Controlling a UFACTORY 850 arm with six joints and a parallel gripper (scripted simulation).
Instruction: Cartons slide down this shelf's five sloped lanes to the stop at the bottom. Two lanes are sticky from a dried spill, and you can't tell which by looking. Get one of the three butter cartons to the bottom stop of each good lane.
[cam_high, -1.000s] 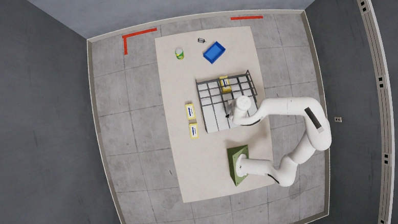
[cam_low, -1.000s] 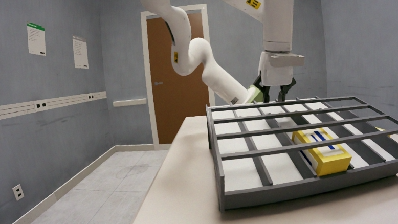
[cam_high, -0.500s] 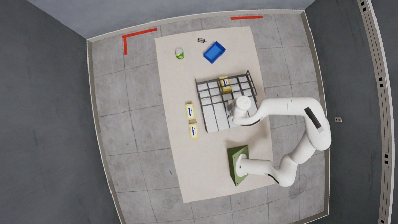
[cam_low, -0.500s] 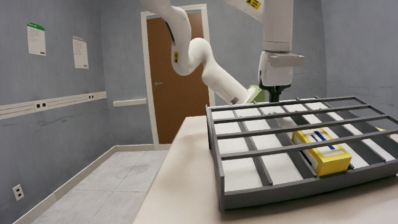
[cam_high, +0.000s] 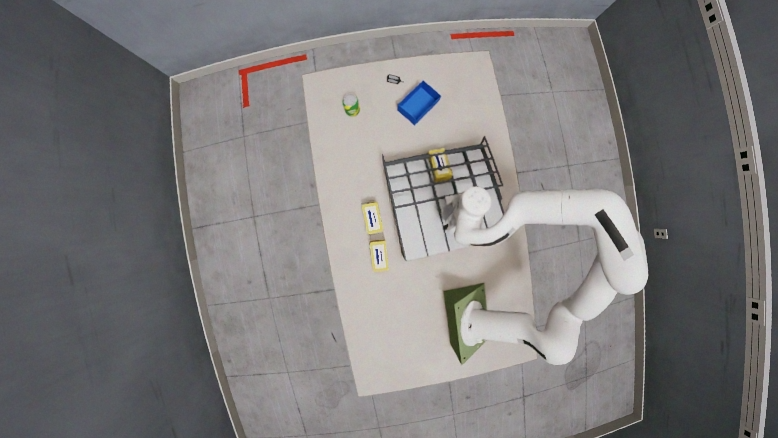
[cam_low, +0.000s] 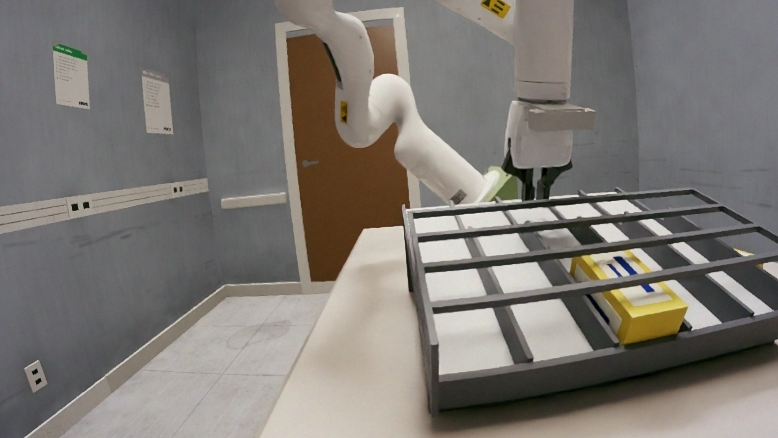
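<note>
A grey shelf frame (cam_high: 393, 205) (cam_low: 598, 371) with five sloped lanes stands on the table. One yellow butter carton (cam_high: 439, 165) (cam_low: 631, 296) lies in the middle lane against the bottom stop. Two more butter cartons (cam_high: 372, 217) (cam_high: 378, 255) lie flat on the table beside the shelf's high end. My gripper (cam_low: 536, 189) hangs straight down over the high end of the shelf, near the middle lanes. Its fingers stand close together with nothing between them. In the overhead view the wrist hides most of the fingers.
A blue bin (cam_high: 418, 101), a green and yellow can (cam_high: 351, 104) and a small black clip (cam_high: 393, 79) sit at the far end of the table. The arm's green base block (cam_high: 462, 321) stands at the near end.
</note>
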